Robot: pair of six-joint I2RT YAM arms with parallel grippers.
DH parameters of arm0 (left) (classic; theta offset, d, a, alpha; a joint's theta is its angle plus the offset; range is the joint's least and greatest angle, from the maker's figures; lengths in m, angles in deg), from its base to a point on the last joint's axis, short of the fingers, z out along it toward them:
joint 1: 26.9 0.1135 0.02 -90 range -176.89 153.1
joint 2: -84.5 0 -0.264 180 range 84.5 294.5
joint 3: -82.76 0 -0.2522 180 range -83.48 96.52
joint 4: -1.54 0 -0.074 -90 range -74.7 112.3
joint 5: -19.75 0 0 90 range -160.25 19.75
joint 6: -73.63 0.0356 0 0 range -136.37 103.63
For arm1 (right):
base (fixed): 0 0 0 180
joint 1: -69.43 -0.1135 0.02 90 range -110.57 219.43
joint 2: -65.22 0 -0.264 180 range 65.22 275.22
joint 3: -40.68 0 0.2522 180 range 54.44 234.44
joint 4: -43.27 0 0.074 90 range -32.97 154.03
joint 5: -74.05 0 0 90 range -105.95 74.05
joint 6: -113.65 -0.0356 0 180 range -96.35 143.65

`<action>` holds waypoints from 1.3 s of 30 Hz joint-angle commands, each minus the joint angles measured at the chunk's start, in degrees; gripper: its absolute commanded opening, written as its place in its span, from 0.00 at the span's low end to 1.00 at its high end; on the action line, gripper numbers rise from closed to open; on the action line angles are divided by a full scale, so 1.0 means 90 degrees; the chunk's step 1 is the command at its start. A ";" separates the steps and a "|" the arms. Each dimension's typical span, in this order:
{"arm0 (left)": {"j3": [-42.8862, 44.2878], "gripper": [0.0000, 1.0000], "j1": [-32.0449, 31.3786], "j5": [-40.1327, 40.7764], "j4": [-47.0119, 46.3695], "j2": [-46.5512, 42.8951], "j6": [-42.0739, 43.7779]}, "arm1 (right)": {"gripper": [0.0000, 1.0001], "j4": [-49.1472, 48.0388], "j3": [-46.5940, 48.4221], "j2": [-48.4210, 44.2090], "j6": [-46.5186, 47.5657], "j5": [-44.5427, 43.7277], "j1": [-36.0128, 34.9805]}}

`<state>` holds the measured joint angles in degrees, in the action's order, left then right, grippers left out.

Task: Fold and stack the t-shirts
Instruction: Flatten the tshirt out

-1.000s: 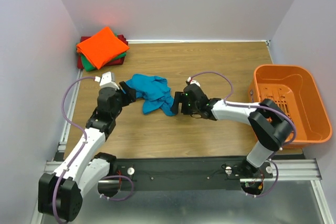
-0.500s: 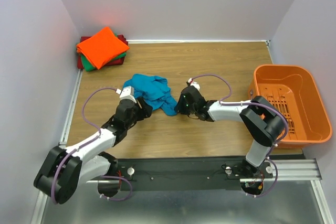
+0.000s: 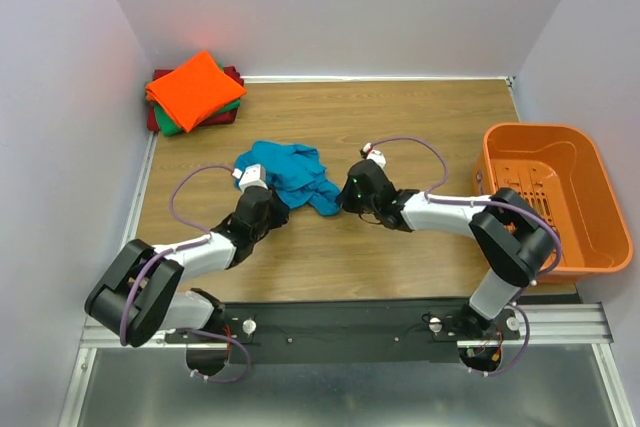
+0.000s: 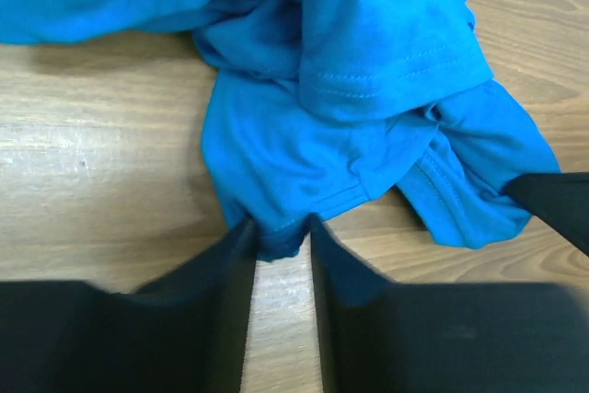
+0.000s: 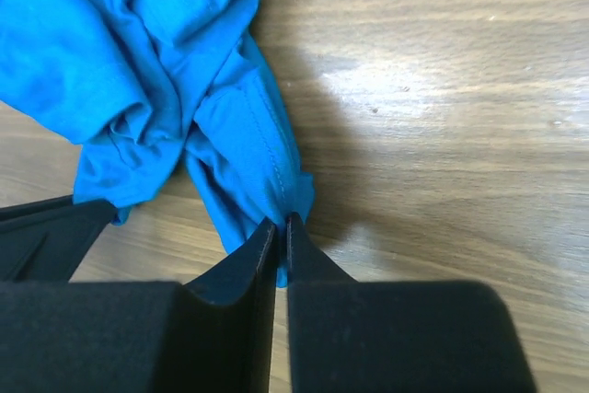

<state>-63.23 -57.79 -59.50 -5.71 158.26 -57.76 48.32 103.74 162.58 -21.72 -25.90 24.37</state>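
Wooden desk: left tool and right tool each clamp a teal-blue t-shirt edge, likely to spread it flat.

Your top view looks down from high behind the near edge of the table. Your wrist views sit close behind the left claw and right claw, facing forward. Both share the teal-blue t-shirt just ahead of the tips.

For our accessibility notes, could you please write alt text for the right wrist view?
The right gripper, black and low in the frame, is closed on a stitched hem of a crumpled teal-blue t-shirt. The shirt bunches toward the upper left on a light wooden table.
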 commanded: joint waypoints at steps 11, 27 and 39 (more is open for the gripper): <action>0.1342 0.00 -0.0024 0.1276 0.1991 -0.2528 0.0516 | 0.07 0.1748 0.1045 -0.1773 0.1124 -0.1784 0.0308; 0.5551 0.00 -0.0005 0.1765 0.3927 -0.4289 0.1658 | 0.05 0.2745 0.3944 -0.3962 0.2833 -0.2742 0.0524; 0.6392 0.00 -0.0005 0.2800 0.2698 -0.4055 0.2634 | 0.01 0.2745 0.5653 -0.3202 0.3282 -0.1599 0.0524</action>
<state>-9.92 -58.62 -45.54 26.48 122.92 -40.32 72.23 148.35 131.83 3.53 -38.89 27.84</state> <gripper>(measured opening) 0.012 0.012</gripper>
